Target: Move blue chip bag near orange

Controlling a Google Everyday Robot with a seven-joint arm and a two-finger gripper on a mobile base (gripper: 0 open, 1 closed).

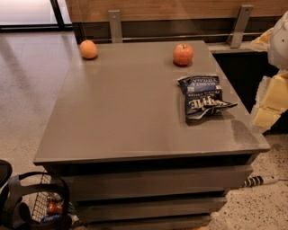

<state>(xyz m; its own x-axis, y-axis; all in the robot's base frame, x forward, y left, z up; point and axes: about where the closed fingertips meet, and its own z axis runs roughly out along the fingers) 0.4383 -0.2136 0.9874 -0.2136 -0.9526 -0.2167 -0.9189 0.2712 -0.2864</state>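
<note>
Now | blue chip bag (203,96) well apart from orange (88,49) | gripper (270,107) right of table (130,117), grip unclear

A crinkled, glossy foil blue chip bag (202,96) lies on a smooth grey surface (126,112) with a dull satin sheen. The orange (88,49) shows matt skin; the apple (183,54) looks smoother and faintly shiny. The gripper (269,108), in pale matt plastic-looking casing, hangs at the frame's right edge just beside the surface. Behind are a wood-grain panel (180,9) and brushed metal brackets (114,26); below, a polished speckled stone floor (27,90).
</note>
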